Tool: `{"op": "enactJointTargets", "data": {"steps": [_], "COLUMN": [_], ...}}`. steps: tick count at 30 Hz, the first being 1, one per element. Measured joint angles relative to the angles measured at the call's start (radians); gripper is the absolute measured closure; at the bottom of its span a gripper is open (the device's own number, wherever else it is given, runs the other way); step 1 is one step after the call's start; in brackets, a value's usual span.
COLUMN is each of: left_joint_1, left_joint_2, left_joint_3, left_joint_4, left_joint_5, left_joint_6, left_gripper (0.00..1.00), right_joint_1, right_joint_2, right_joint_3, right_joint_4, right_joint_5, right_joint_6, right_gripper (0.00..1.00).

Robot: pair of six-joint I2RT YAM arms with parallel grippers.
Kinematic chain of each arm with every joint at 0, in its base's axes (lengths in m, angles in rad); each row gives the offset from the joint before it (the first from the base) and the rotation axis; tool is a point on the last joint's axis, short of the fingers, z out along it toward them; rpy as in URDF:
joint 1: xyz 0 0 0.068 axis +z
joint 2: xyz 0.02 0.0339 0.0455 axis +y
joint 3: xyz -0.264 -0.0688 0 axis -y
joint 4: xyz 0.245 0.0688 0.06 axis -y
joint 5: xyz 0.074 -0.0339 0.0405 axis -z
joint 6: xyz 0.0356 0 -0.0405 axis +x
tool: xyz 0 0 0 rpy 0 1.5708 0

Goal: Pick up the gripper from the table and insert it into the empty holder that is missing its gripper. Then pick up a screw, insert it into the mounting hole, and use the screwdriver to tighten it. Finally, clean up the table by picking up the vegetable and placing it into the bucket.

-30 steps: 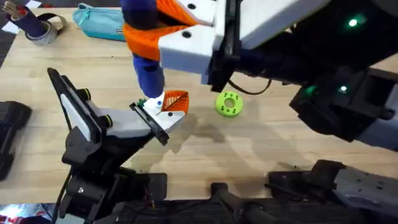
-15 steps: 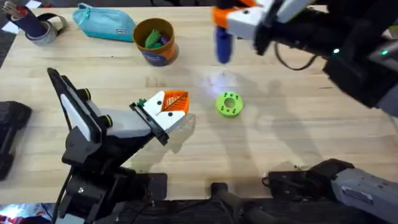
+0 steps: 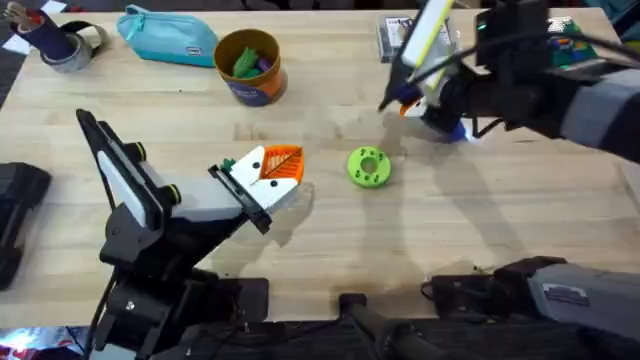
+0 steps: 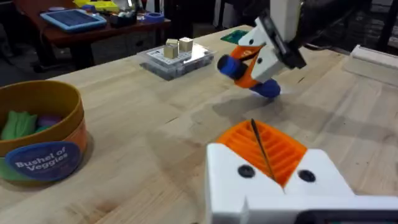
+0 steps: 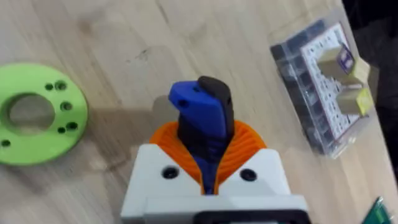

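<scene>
The black-and-white holder (image 3: 125, 185) stands at the front left. The white gripper piece with its orange lattice face (image 3: 277, 166) sits at the holder's tip. My right gripper (image 3: 425, 100) (image 4: 258, 59) (image 5: 205, 158) hangs low over the table at the back right, shut on the blue screwdriver (image 3: 452, 130) (image 4: 231, 65) (image 5: 200, 115), which lies tilted across its pads. My left gripper (image 4: 264, 152) has its orange pads pressed together with nothing between them. The yellow-brown bucket (image 3: 250, 85) (image 4: 43, 155) holds a green vegetable (image 3: 243, 62) (image 4: 15, 124). No screw can be made out.
A green disc with holes (image 3: 368, 167) (image 5: 34, 112) lies mid-table, right of the holder's tip. A clear parts box (image 3: 400, 35) (image 4: 177, 56) (image 5: 323, 81) sits at the back. A teal pouch (image 3: 165, 35) and tape rolls (image 3: 70, 45) are at the back left.
My right arm has carried the screwdriver away from above the holder's tip, rightward and lower over the table. The bucket has come into view. The holder stayed put.
</scene>
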Motion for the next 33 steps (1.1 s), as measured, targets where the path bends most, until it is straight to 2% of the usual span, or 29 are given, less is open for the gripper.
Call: {"op": "enactJointTargets", "data": {"steps": [3,5,6,7,11,12,17,20,29,33], "left_joint_1": [0.000,0.000,0.000,0.000,0.000,0.000,0.000,0.000,0.000,0.000], "left_joint_2": [0.000,0.000,0.000,0.000,0.000,0.000,0.000,0.000,0.000,0.000], "left_joint_3": [0.000,0.000,0.000,0.000,0.000,0.000,0.000,0.000,0.000,0.000], "left_joint_4": [0.000,0.000,0.000,0.000,0.000,0.000,0.000,0.000,0.000,0.000], "left_joint_5": [0.000,0.000,0.000,0.000,0.000,0.000,0.000,0.000,0.000,0.000], "left_joint_6": [0.000,0.000,0.000,0.000,0.000,0.000,0.000,0.000,0.000,0.000], "left_gripper": [0.988,0.988,0.988,0.988,0.988,0.988,0.988,0.988,0.988,0.988], "right_joint_1": [0.032,0.058,0.071,0.088,0.145,0.154,0.161,0.161,0.161,0.161], "right_joint_2": [0.041,0.068,0.080,0.094,0.126,0.126,0.119,0.072,-0.237,-0.334], "right_joint_3": [0.000,0.000,0.000,0.000,0.000,0.000,0.001,0.003,0.042,0.044], "right_joint_4": [0.001,0.002,0.001,-0.002,0.000,0.003,-0.004,-0.047,-0.217,-0.279], "right_joint_5": [0.028,0.042,0.046,0.051,0.054,0.055,0.065,0.071,0.073,0.073], "right_joint_6": [-0.088,-0.124,-0.131,-0.143,-0.139,-0.127,0.001,0.101,0.456,0.640], "right_gripper": [0.942,0.893,0.816,0.644,0.085,0.028,0.007,0.007,0.007,0.007]}}
